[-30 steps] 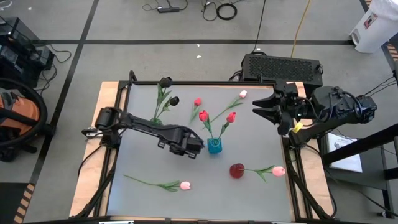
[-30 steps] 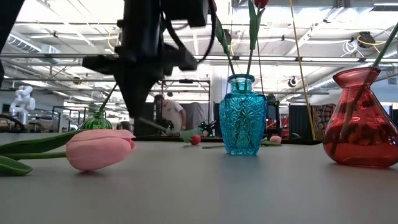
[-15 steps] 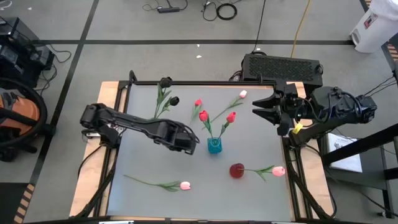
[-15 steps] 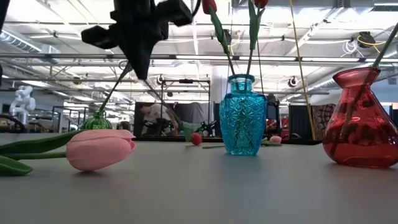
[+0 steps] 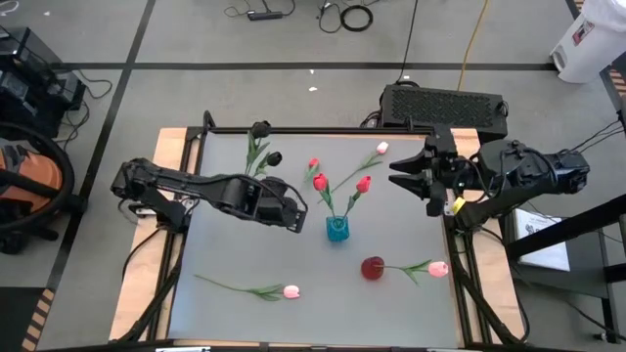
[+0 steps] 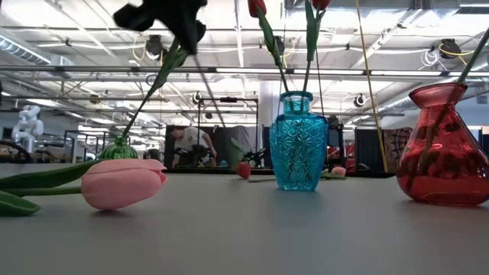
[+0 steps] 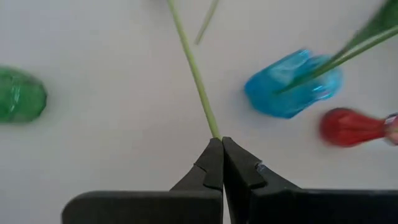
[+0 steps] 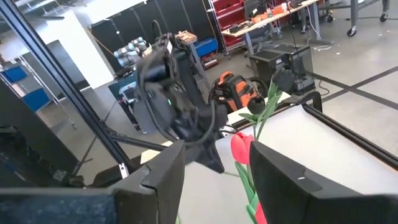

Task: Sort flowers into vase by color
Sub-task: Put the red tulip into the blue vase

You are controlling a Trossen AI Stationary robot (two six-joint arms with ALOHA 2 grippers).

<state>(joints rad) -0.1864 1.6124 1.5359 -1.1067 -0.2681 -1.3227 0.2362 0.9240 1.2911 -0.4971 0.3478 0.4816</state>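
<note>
**Green stem pinched, red head leading**

Green vase (image 5: 248, 190) with dark tulips stands far left. Left gripper (image 5: 293, 217) is clamped on a red tulip (image 5: 314, 164), its stem slanting up toward the table's back. Blue vase (image 5: 337, 229) sits just beside. Right gripper (image 5: 395, 175) hovers half-parted, empty.

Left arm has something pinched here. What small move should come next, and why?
Probably raise the left gripper a little higher. It is shut on a thin green stem that seems to run to the red bud low by the table. Lifting would free the flower before it is carried to the blue vase, which already holds red tulips. The right gripper waits, open, at the table's right edge.
</note>
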